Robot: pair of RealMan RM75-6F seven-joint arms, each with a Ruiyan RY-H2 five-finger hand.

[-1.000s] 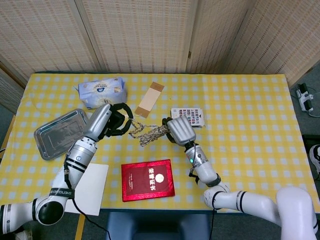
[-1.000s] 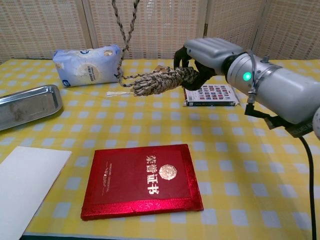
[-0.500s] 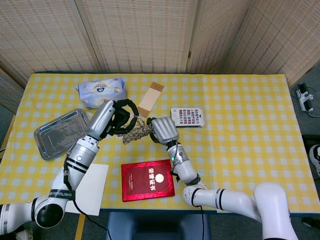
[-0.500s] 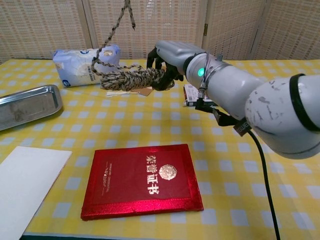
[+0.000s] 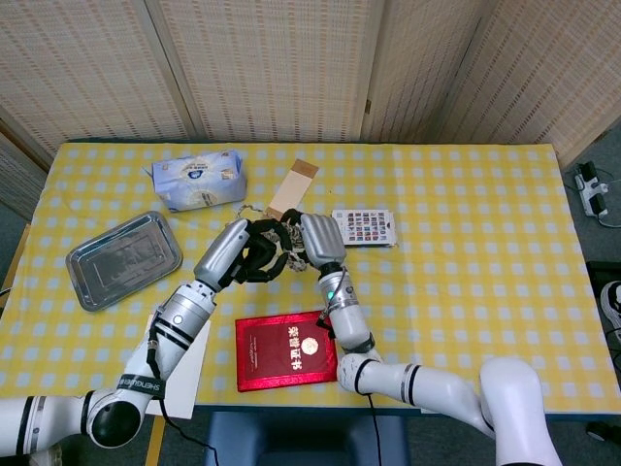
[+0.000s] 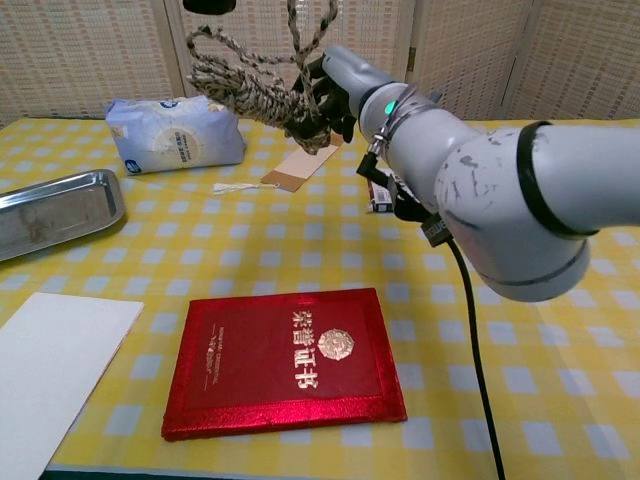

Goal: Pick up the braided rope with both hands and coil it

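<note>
The braided rope (image 6: 240, 82) is a tan and dark bundle of loops held high above the table, with strands running up out of the chest view. My right hand (image 6: 322, 92) grips the bundle's right end, fingers curled around it. In the head view the rope (image 5: 284, 245) shows behind my left hand and in the narrow space between the two hands, which are close together above the table's middle. My left hand (image 5: 254, 256) holds the rope's other side with dark fingers wrapped around the strands; my right hand (image 5: 320, 241) faces it.
A red book (image 6: 285, 358) lies at the front, with white paper (image 6: 55, 368) to its left. At the left rear are a metal tray (image 5: 123, 258) and a tissue pack (image 5: 198, 179). A brown tag (image 6: 297, 166) and a patterned box (image 5: 365, 227) lie behind the hands.
My left hand moved right and my right hand came to meet it. The rope bundle rose and is held more compactly between them.
</note>
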